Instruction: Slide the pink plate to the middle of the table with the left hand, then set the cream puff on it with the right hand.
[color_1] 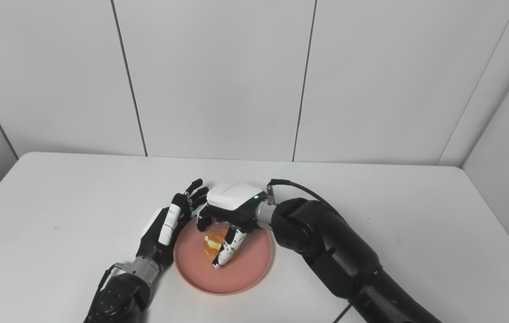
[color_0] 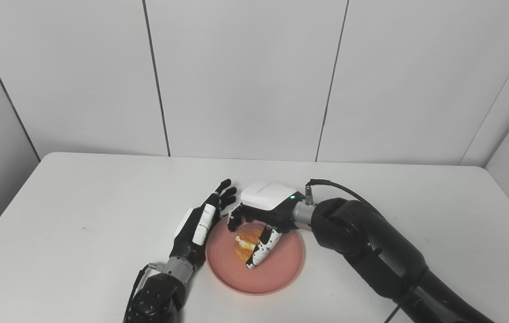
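The pink plate [color_0: 276,271] lies near the middle of the white table, close to the front edge. On it sits the golden cream puff [color_0: 247,244] with white filling showing. My right hand [color_0: 261,213] reaches over the plate from the right, its fingers and thumb curled around the cream puff. Beside the plate's left rim my left hand [color_0: 200,222] stands open, fingers stretched toward the far side, its palm against or very near the rim.
The white table [color_0: 79,215] runs out wide to the left and right of the plate. Grey wall panels rise behind the far edge. A black cable loops off my right wrist.
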`<state>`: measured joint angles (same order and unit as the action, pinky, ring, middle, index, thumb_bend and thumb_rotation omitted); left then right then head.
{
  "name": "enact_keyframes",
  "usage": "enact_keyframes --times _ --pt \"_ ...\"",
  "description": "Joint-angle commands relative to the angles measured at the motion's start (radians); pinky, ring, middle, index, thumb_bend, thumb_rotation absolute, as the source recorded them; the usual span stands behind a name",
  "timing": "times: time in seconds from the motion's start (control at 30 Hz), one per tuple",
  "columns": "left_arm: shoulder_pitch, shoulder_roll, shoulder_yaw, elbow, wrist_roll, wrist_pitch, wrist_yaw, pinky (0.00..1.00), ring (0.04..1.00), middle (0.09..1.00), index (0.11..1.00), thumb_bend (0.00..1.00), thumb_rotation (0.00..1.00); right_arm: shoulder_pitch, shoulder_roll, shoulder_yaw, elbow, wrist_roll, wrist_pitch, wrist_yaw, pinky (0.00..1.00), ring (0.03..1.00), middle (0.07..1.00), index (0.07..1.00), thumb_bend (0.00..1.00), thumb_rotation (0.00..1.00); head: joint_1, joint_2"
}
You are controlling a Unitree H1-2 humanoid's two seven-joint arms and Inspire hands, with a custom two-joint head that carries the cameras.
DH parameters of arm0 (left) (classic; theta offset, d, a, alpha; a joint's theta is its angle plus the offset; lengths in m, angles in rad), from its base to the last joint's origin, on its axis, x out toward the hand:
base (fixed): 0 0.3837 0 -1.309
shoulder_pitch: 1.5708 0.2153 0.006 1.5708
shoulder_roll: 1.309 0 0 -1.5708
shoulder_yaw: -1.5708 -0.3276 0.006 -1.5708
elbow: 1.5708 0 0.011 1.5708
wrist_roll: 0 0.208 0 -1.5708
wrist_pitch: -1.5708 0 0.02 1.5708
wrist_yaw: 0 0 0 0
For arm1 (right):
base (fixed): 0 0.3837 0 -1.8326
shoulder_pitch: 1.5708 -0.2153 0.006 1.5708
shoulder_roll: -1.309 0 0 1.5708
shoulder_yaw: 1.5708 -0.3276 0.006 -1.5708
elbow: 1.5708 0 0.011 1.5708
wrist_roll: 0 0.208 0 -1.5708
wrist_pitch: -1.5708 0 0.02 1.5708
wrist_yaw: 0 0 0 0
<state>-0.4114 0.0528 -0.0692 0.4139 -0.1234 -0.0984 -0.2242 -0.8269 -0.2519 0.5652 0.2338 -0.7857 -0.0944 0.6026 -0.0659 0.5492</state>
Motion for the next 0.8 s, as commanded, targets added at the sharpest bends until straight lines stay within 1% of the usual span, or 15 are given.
enact_keyframes --times 0.0,0.17,0.27,0.37,0.43,0.53,0.67,0.73,0.77 --pt "0.066 -0.027 -0.02 0.068 0.001 0.014 -0.023 0.78 0.94 0.926 0.925 0.94 0.97 -0.022 -0.008 -0.023 -0.039 0.01 0.032 0.007 0.61 0.72 0.745 0.648 1.0 0.42 0.0 0.0" --pt "0.066 -0.025 -0.017 0.071 -0.004 0.018 -0.024 0.79 0.949 0.931 0.925 0.96 0.97 -0.009 -0.013 -0.023 -0.064 0.004 0.037 0.025 0.62 0.736 0.753 0.65 1.0 0.44 -0.005 -0.002" --pt "0.065 -0.026 -0.016 0.071 -0.003 0.017 -0.021 0.79 0.95 0.929 0.923 0.96 0.96 0.001 -0.016 -0.035 -0.082 0.007 0.053 0.035 0.63 0.756 0.769 0.651 1.0 0.45 -0.004 -0.004" --pt "0.063 -0.028 -0.012 0.07 -0.005 0.013 -0.017 0.79 0.956 0.926 0.919 0.96 0.96 0.03 -0.017 -0.082 -0.116 0.042 0.067 0.008 0.61 0.738 0.754 0.641 1.0 0.44 0.001 -0.005" --pt "0.063 -0.029 -0.007 0.066 -0.011 0.013 -0.016 0.79 0.954 0.924 0.915 0.96 0.96 0.048 -0.02 -0.113 -0.145 0.062 0.075 0.003 0.59 0.713 0.74 0.656 1.0 0.45 -0.003 -0.004" --pt "0.059 -0.026 0.005 0.064 -0.019 0.01 -0.013 0.78 0.936 0.922 0.913 0.94 0.98 0.073 -0.023 -0.158 -0.184 0.089 0.087 -0.009 0.57 0.683 0.719 0.683 1.0 0.48 -0.008 -0.004" --pt "0.053 -0.029 0.028 0.056 -0.029 0.019 -0.001 0.75 0.922 0.92 0.903 0.94 0.97 0.113 -0.026 -0.229 -0.224 0.122 0.08 -0.061 0.56 0.67 0.703 0.694 1.0 0.53 -0.008 -0.003" --pt "0.049 -0.03 0.039 0.053 -0.034 0.025 0.001 0.75 0.923 0.931 0.917 0.97 0.97 0.136 -0.028 -0.268 -0.222 0.152 0.068 -0.099 0.6 0.704 0.733 0.705 0.96 0.66 -0.007 -0.003" --pt "0.046 -0.03 0.044 0.057 -0.034 0.022 0.002 0.75 0.923 0.932 0.918 0.97 0.97 0.149 -0.027 -0.288 -0.212 0.165 0.051 -0.13 0.6 0.708 0.737 0.706 0.96 0.68 -0.006 -0.003"
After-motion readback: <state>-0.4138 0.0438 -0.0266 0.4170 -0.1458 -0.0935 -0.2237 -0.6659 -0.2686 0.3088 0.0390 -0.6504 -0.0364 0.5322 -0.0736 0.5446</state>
